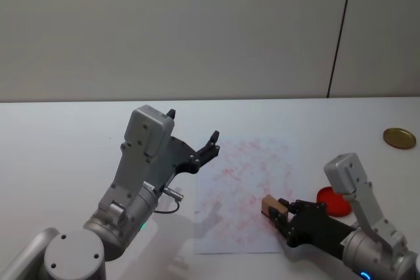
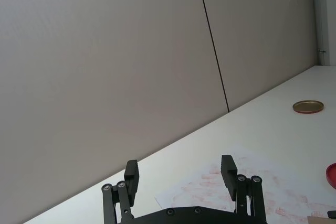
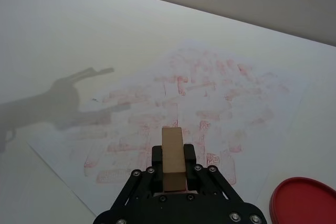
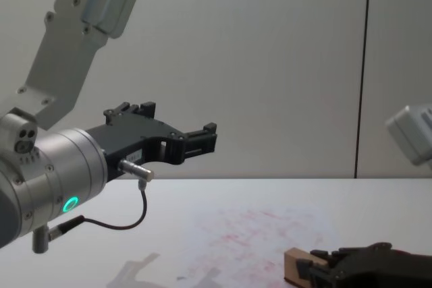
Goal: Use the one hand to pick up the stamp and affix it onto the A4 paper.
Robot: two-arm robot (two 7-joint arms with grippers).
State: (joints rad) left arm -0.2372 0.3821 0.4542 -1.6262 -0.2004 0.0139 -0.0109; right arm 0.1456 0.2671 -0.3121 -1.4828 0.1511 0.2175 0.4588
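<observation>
The stamp [image 1: 272,206], a light-tan wooden block, sits between the fingers of my right gripper [image 1: 281,211], which is shut on it. It is held low over the near right part of the A4 paper [image 1: 249,181], a white sheet covered in faint red marks. I cannot tell whether the stamp touches the sheet. In the right wrist view the stamp [image 3: 173,153] points out over the paper [image 3: 199,87]. From the chest view the stamp [image 4: 297,264] is low over the table. My left gripper [image 1: 193,128] hangs open and empty, raised above the paper's left edge.
A round red ink pad [image 1: 331,202] lies on the table just right of the paper, close to my right wrist. A gold lid [image 1: 399,138] rests farther back at the right. The white table runs to a grey wall behind.
</observation>
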